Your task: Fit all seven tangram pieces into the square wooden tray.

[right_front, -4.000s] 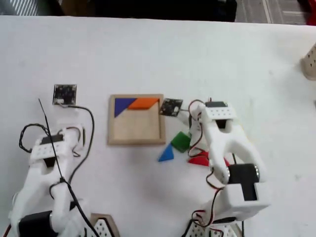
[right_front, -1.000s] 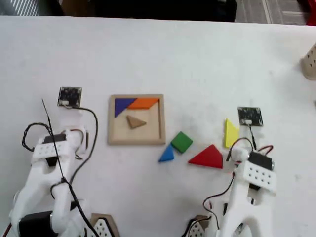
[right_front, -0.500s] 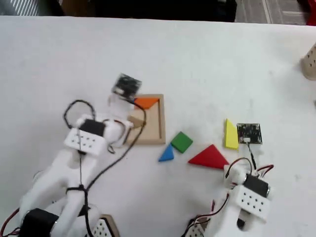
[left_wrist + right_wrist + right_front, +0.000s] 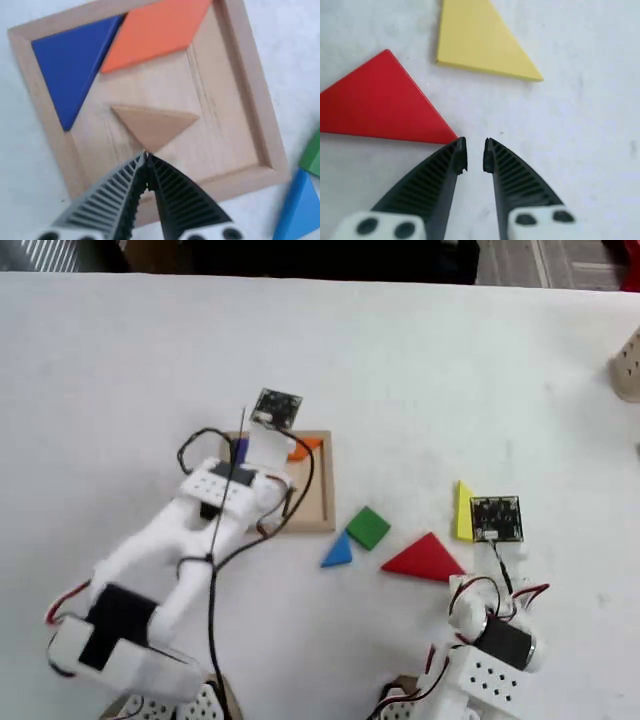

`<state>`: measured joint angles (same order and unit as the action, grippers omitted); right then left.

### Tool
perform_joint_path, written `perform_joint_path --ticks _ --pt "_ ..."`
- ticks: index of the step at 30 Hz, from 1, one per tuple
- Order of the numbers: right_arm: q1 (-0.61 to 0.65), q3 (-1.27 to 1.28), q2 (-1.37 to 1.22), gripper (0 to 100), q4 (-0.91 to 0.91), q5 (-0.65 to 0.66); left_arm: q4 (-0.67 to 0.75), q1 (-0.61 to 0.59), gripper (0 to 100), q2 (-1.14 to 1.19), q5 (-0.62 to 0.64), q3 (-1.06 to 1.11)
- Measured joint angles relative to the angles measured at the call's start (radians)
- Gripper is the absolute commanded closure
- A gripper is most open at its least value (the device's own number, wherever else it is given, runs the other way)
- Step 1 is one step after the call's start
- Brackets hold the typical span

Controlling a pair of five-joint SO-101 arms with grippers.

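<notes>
The right gripper (image 4: 475, 150), jaws barely parted and empty, hangs by the red triangle (image 4: 380, 100) and yellow triangle (image 4: 480, 42). The green square (image 4: 368, 527) and small blue triangle (image 4: 338, 552) also lie outside. The left gripper (image 4: 147, 161), closed on nothing, seems to touch the tan triangle (image 4: 155, 125) mid-tray (image 4: 250, 85). The big blue triangle (image 4: 70, 65) and orange parallelogram (image 4: 155, 27) line the far rim. Three are in and four remain, with bare floor along the near rim.
</notes>
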<state>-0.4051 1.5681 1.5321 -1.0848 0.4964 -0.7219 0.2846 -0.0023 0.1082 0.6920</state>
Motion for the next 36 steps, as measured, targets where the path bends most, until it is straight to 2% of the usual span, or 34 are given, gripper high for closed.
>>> perform_joint_path --ticks 9,16,24,30,36 --pt "0.000 0.005 0.011 93.6 -0.003 0.005 0.000 -0.028 98 0.218 0.008 -0.210" --pt "0.000 0.005 0.011 93.6 -0.003 0.005 -0.074 -0.028 98 0.305 0.008 -0.359" --pt "0.000 0.005 0.011 93.6 -0.003 0.012 -0.147 -0.025 98 0.305 0.006 -0.390" --pt "0.003 0.008 0.011 93.6 -0.003 0.032 -0.238 -0.025 98 0.203 0.006 -0.390" --pt "0.003 0.008 0.011 93.6 -0.003 0.038 -0.192 0.078 98 0.169 0.006 -0.390"
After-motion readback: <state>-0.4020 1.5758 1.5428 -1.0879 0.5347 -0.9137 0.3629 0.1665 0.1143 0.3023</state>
